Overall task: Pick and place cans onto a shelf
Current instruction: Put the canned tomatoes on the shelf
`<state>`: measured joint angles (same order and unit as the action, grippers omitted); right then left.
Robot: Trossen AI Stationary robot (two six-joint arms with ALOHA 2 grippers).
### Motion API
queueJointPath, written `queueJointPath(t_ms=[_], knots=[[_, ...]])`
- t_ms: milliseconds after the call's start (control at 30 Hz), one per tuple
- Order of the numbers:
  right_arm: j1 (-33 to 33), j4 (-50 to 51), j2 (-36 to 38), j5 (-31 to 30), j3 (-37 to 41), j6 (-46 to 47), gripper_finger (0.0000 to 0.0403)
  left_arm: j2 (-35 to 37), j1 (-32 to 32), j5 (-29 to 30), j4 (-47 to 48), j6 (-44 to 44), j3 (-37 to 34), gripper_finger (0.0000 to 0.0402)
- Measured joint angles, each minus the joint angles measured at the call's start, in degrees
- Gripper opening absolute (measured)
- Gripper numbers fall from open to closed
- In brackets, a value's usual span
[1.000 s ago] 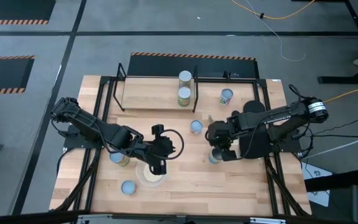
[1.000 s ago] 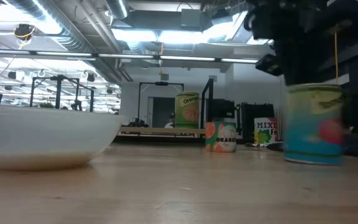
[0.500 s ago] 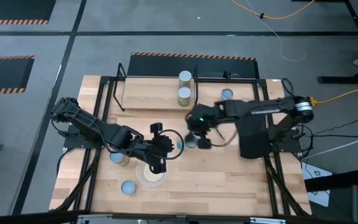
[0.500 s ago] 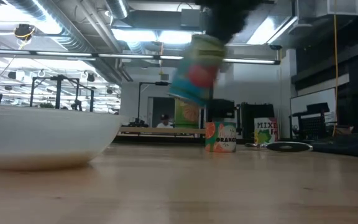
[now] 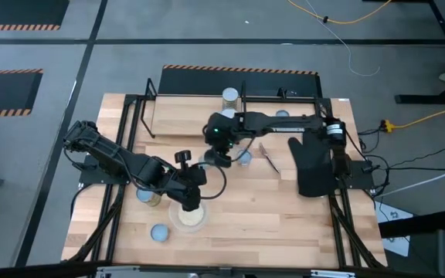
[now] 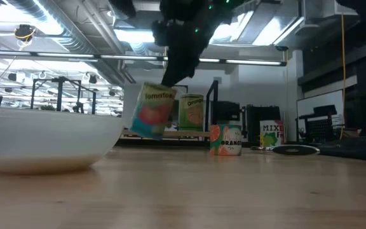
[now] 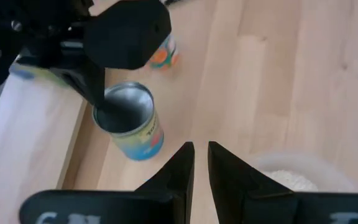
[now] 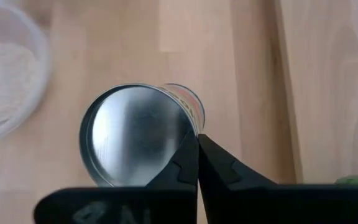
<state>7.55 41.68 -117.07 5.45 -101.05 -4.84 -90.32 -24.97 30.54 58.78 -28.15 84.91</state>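
My right gripper (image 8: 197, 142) is shut on a can with a silvery top (image 8: 135, 143) and a blue-and-yellow label (image 6: 152, 109). It hangs just off the front edge of the light-wood shelf (image 5: 184, 116). The can also shows in the left wrist view (image 7: 129, 121). Two cans (image 5: 229, 120) stand on the shelf board. A pale-blue-topped can (image 5: 243, 157) and an orange-labelled can (image 6: 225, 140) stand on the table. My left gripper (image 7: 201, 158) is shut and empty above the bowl of grain (image 5: 188, 218). My right gripper pinches the can's top rim (image 8: 191, 134) between its two fingers, one finger inside the rim on the lid and one outside on the wall. The fingers come from above, pointing down. The can hangs below them, tilted, clear of the table.
Two more cans (image 5: 149, 198) (image 5: 159, 232) stand at the near left beside the bowl. A black glove (image 5: 309, 166) and a small tool (image 5: 270, 158) lie at the right. Black shelf posts (image 5: 242, 100) rise beside the shelved cans.
My right gripper has lifted the can off the table at the near right and carried it left and toward the far edge, up to the shelf's front. The can stood upright on the table; now it hangs tilted below the fingers.
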Motion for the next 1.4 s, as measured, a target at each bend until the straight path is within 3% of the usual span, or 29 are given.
queueJointPath(t_ms=[633, 1100, 1400], knots=[[2.5, 0.7, -4.1, 0.2, -1.1, 1.5, 0.0005, 0.0, 0.0, 0.1, 2.2, 0.2, 0.0, 0.0039], [2.5, -0.8, -4.1, 0.1, -1.1, 1.6, 0.0048, 0.0, 0.0, 0.1, 2.2, 0.3, 0.0, 0.0039], [2.5, 1.0, -2.9, 0.1, -1.0, 0.9, 0.0053, 0.0, 0.0, 0.3, 2.0, 0.3, 0.0, 0.0039]])
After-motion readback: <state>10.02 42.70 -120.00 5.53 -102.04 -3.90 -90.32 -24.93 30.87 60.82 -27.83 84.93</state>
